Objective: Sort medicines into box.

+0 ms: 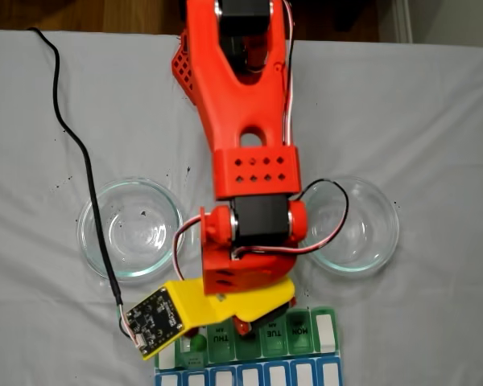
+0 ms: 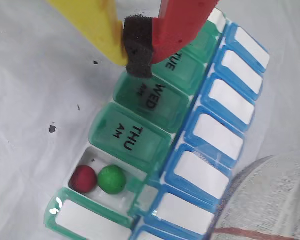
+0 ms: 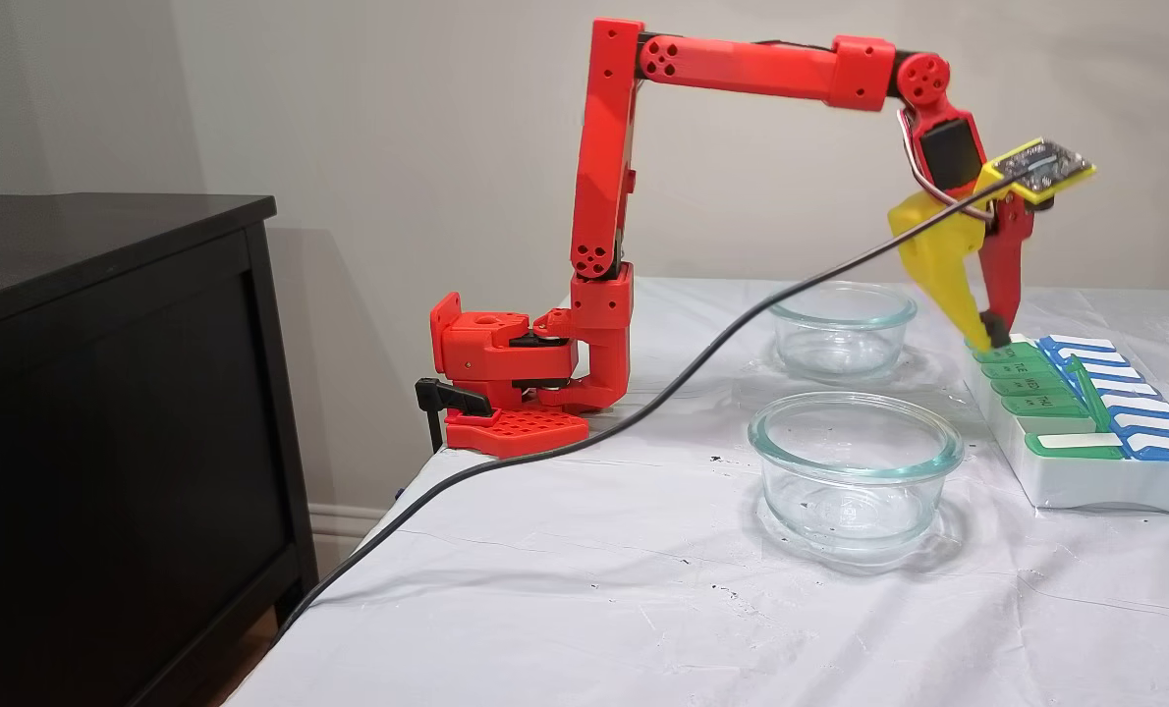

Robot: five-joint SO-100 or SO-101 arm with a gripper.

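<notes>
Red arm outstretched, tool (image 3: 987, 339) over box (image 3: 1085, 432)

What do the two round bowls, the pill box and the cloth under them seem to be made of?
The two bowls look like clear glass: see-through, thick shiny rims. The pill box looks like plastic: a white base, translucent green lids with printed day names, glossy blue lids. The table cover looks like thin white fabric or plastic sheet; it lies matte and creased, so I cannot tell which.
</notes>
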